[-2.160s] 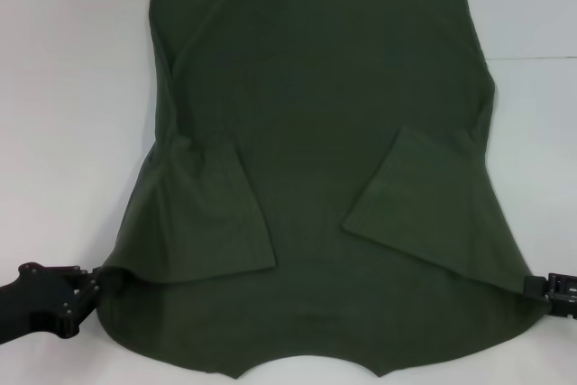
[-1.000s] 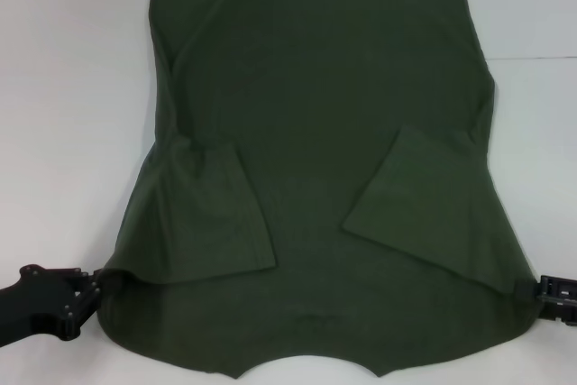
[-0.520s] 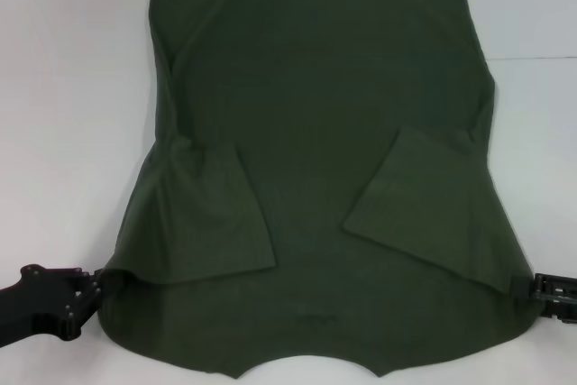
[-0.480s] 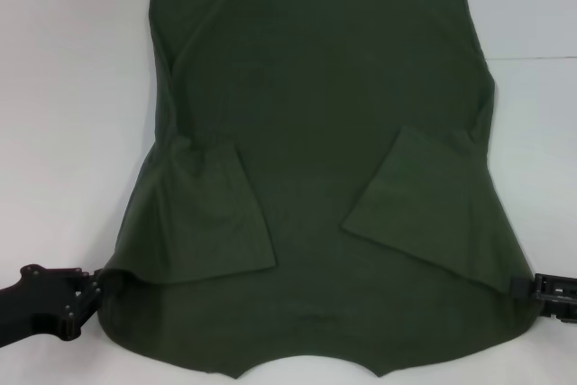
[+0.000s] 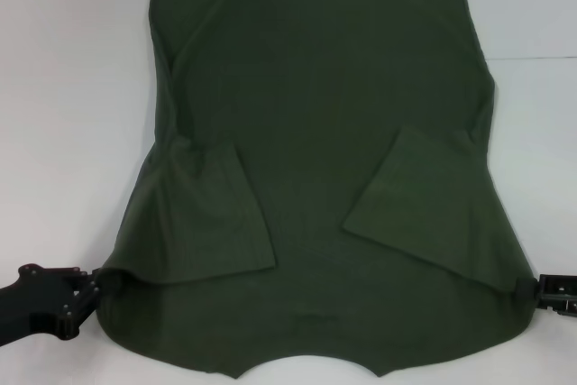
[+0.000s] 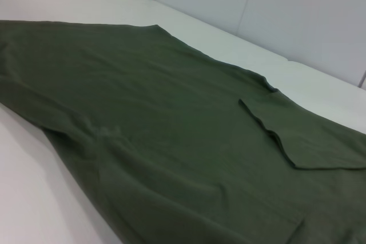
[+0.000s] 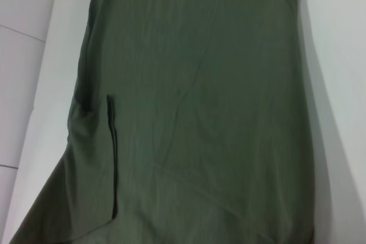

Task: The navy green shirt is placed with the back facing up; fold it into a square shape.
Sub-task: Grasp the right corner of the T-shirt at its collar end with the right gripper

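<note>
A smooth white matte tabletop (image 5: pixel 72 132) fills the scene; behind it stand pale grey wall panels (image 6: pixel 297 15) split by thin dark vertical seams; lighting is even.

The navy green shirt (image 5: pixel 315 123) is honestly a plain dark olive all over, no print showing. The table (image 5: pixel 63 87) is white, and both grippers look black.
</note>
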`<act>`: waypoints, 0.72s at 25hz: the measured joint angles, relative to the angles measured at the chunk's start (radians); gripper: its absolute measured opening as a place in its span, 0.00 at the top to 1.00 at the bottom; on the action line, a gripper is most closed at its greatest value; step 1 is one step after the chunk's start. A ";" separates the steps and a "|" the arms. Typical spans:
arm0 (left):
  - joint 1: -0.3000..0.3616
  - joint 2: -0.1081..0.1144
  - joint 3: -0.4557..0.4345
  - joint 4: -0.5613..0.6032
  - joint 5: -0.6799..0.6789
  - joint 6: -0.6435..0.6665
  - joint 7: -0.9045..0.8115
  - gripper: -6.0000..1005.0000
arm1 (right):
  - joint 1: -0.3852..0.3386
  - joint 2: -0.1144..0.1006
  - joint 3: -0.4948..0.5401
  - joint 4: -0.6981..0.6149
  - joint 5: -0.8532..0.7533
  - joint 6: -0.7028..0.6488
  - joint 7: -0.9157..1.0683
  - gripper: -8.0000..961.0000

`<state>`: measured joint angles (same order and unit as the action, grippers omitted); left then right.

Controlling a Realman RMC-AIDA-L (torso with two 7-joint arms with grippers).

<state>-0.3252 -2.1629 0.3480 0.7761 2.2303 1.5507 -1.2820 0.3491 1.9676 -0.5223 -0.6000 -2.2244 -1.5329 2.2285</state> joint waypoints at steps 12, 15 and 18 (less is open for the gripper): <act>0.000 0.000 0.000 0.000 0.000 0.000 -0.001 0.98 | 0.006 0.002 0.002 -0.001 -0.021 0.009 0.002 0.74; 0.000 0.000 0.000 0.000 0.000 -0.001 -0.004 0.98 | 0.000 0.003 0.004 0.000 -0.021 0.013 -0.002 0.84; -0.001 0.000 0.000 0.000 0.000 0.001 -0.009 0.98 | -0.008 0.003 0.005 0.003 -0.020 0.018 -0.020 0.95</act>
<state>-0.3259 -2.1629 0.3482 0.7764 2.2302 1.5515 -1.2906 0.3413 1.9711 -0.5175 -0.5972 -2.2445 -1.5151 2.2089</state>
